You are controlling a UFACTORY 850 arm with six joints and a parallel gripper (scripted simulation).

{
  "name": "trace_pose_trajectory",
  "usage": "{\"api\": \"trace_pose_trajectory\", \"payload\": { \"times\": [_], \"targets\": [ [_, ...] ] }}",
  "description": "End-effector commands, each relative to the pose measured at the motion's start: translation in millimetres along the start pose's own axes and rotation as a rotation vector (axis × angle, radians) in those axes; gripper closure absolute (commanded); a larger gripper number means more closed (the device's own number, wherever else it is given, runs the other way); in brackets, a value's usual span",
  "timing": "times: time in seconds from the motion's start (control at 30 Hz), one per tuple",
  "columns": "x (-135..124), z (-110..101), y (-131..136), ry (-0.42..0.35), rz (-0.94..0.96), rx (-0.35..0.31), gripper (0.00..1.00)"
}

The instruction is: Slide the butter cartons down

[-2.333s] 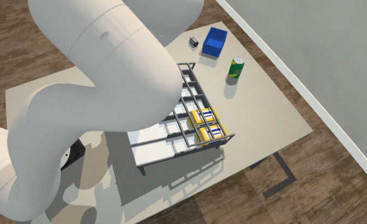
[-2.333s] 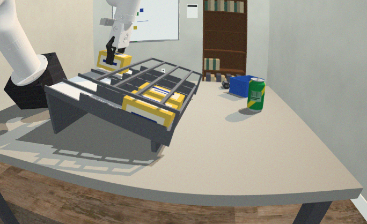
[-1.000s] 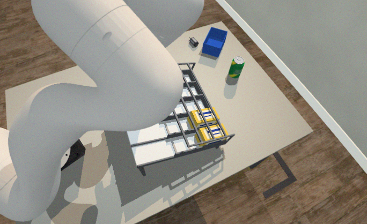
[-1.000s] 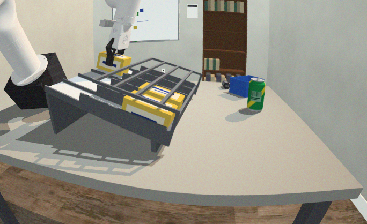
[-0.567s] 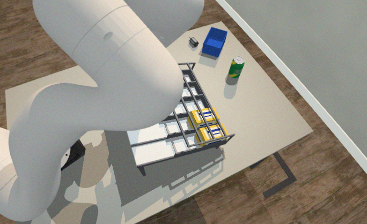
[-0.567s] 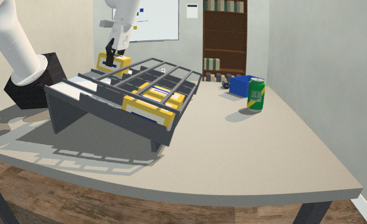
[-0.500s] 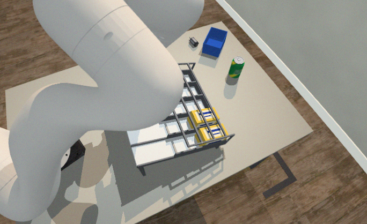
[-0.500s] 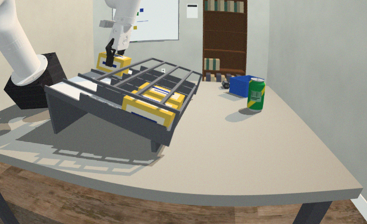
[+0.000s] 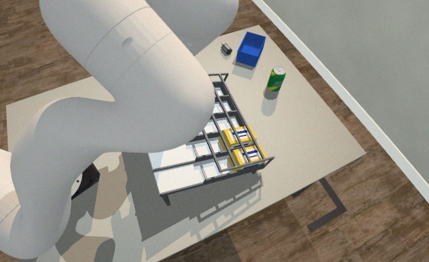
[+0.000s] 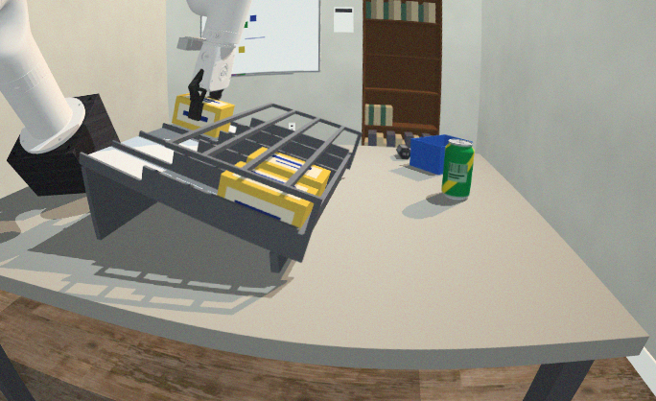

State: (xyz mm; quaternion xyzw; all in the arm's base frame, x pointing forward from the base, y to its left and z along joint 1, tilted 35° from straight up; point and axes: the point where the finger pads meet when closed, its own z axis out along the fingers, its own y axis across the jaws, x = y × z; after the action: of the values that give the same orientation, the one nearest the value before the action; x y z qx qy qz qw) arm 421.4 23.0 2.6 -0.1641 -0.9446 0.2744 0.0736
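A grey shelf (image 9: 194, 187) (image 10: 186, 199) with five sloped lanes under a bar grid stands on the table. Two yellow butter cartons lie at its low end against the stop, in neighbouring lanes: one (image 9: 247, 156) (image 10: 266, 197) in the end lane, the other (image 9: 237, 136) (image 10: 291, 169) in the lane beside it. My gripper (image 10: 199, 106) is shut on the third butter carton (image 10: 208, 113) and holds it just above the high end of the shelf, at the far lanes. In the top view the arm hides the gripper and this carton.
A blue bin (image 9: 251, 48) (image 10: 428, 153), a small dark object (image 9: 226, 48) (image 10: 401, 151) and a green can (image 9: 276, 78) (image 10: 457, 169) stand on the table beyond the shelf's low end. The arm's dark base block (image 10: 57, 164) is at the high side.
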Motion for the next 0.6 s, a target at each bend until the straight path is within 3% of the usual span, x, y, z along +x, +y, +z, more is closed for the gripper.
{"api": "trace_pose_trajectory", "payload": {
  "times": [0.0,0.57],
  "targets": [
    [-0.3,-0.2,0.4,-0.001,0.000,-0.001,1.00],
    [-0.1,2.2,0.6,-0.001,0.000,-0.001,1.00]
  ]
}}
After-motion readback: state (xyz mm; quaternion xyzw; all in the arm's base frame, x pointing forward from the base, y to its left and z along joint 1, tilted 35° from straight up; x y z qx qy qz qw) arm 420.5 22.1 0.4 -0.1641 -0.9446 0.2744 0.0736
